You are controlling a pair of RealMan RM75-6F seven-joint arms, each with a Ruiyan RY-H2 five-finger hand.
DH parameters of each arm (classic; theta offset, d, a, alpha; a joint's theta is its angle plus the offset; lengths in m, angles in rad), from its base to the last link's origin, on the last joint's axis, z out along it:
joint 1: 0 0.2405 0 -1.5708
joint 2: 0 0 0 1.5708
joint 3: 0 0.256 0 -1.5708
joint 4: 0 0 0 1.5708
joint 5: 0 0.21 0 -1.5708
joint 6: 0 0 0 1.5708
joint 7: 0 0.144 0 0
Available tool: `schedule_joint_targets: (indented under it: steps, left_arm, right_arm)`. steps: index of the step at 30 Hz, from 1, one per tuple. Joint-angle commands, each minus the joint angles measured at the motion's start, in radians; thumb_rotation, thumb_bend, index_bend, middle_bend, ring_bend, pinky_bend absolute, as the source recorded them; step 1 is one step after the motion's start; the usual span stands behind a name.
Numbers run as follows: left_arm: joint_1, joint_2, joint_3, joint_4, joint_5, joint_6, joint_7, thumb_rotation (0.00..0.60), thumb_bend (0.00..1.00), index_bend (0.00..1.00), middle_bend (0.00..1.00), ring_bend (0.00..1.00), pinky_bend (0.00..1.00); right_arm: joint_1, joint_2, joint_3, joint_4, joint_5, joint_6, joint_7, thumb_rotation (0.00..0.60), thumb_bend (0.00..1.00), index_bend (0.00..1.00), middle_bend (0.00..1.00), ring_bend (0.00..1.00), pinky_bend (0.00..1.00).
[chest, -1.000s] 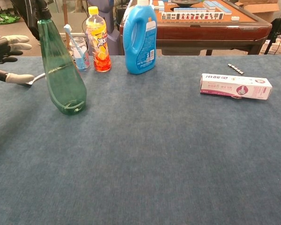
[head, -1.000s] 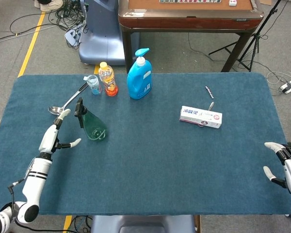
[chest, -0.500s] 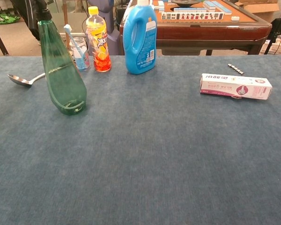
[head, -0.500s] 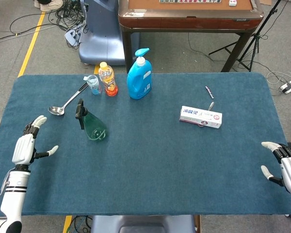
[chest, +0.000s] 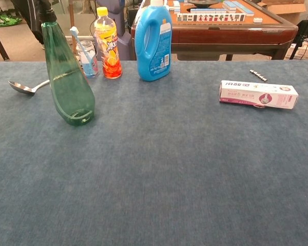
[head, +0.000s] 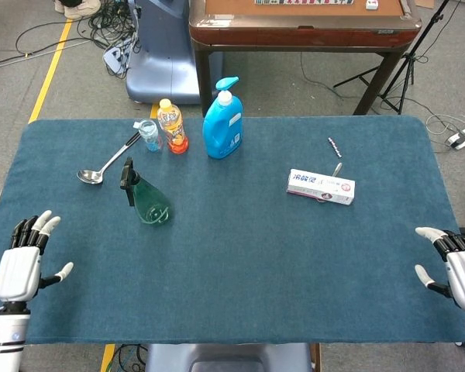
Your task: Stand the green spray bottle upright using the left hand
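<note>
The green spray bottle (head: 146,198) (chest: 66,82) stands upright on the blue cloth in the left half of the table, its black nozzle on top. My left hand (head: 22,263) is open at the near left edge of the table, well away from the bottle and holding nothing. My right hand (head: 454,270) is open at the near right edge, fingers spread. Neither hand shows in the chest view.
A metal ladle (head: 101,164) lies behind the bottle on the left. A small cup (head: 149,135), an orange drink bottle (head: 171,125) and a blue detergent jug (head: 222,120) stand along the far edge. A toothpaste box (head: 320,186) and a small pen (head: 334,146) lie at the right.
My left hand has drawn back from beside the bottle toward the near left edge of the table and left the chest view. The bottle has stayed upright.
</note>
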Motion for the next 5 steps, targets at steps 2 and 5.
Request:
schedule_joint_targets:
  steps: [2, 5]
  left_arm:
    - [0.030, -0.006, 0.036, -0.056, 0.064, 0.035, 0.067, 0.600, 0.21, 0.13, 0.06, 0.01, 0.00]
    - [0.036, -0.018, 0.040, -0.071, 0.083, 0.043, 0.108, 0.600, 0.21, 0.13, 0.06, 0.01, 0.00]
  right_arm:
    - [0.002, -0.003, 0.000, 0.002, 0.000, -0.003, -0.001, 0.600, 0.28, 0.24, 0.27, 0.20, 0.25]
    - [0.005, -0.005, 0.000, 0.004, 0.000, -0.007, 0.001, 0.600, 0.28, 0.24, 0.27, 0.20, 0.25]
